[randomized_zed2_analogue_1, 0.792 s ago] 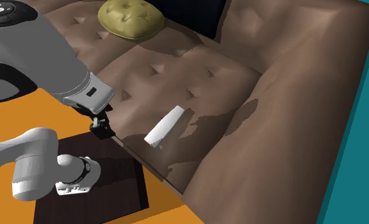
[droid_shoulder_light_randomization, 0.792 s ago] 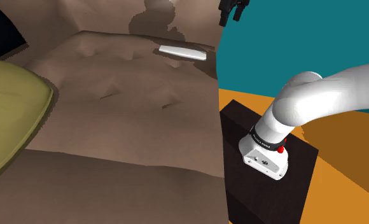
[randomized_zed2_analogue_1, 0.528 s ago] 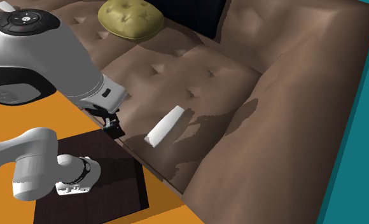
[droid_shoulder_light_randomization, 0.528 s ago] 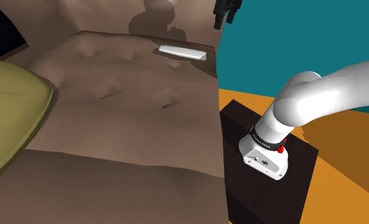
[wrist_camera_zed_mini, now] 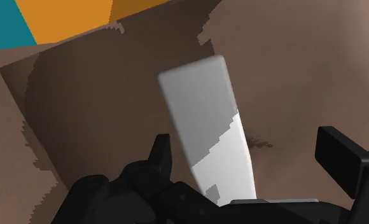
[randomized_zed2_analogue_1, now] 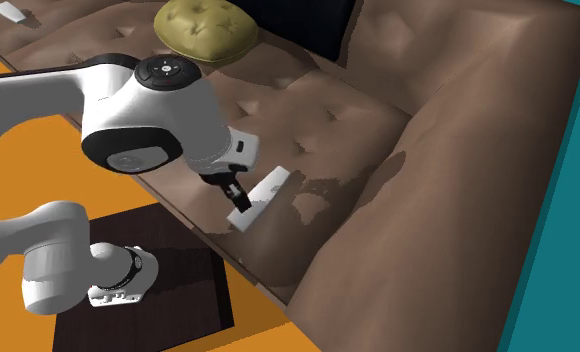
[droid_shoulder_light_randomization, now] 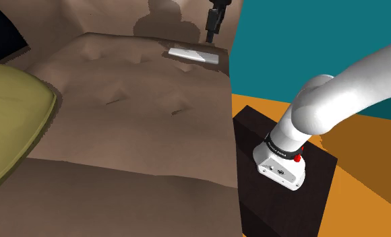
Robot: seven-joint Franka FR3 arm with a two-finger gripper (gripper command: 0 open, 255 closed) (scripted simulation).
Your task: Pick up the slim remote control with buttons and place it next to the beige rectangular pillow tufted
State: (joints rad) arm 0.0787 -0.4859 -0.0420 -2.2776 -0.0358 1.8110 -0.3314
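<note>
Arm: we see the white arm reaching from its dark stand (droid_shoulder_light_randomization: 282, 202) out over the brown tufted sofa (droid_shoulder_light_randomization: 120, 87).
Gripper: there's the black gripper (droid_shoulder_light_randomization: 214, 23), hanging right above the remote in the shoulder view, and in the second exterior view the gripper (randomized_zed2_analogue_1: 240, 195) sits over the remote's lower-left end.
Jaws: open, we'd say. In the wrist view the gripper (wrist_camera_zed_mini: 247, 146) has its two fingers spread wide with the remote between them, neither one clasping it.
Remote: the slim white remote (droid_shoulder_light_randomization: 194, 55) lies flat on the sofa seat, close to the seat's front edge. From the second exterior view the remote (randomized_zed2_analogue_1: 270, 185) runs slantwise on the cushion, and in the wrist view the remote (wrist_camera_zed_mini: 205, 108) is half in shadow.
Pillow: we make it an olive-yellow tufted pillow (randomized_zed2_analogue_1: 206, 30), resting on another seat cushion by the backrest, well apart from the remote. It looms large at the shoulder view's left (droid_shoulder_light_randomization: 12, 114).
Surroundings: orange floor (droid_shoulder_light_randomization: 363, 202) and a teal wall (droid_shoulder_light_randomization: 288, 40).
</note>
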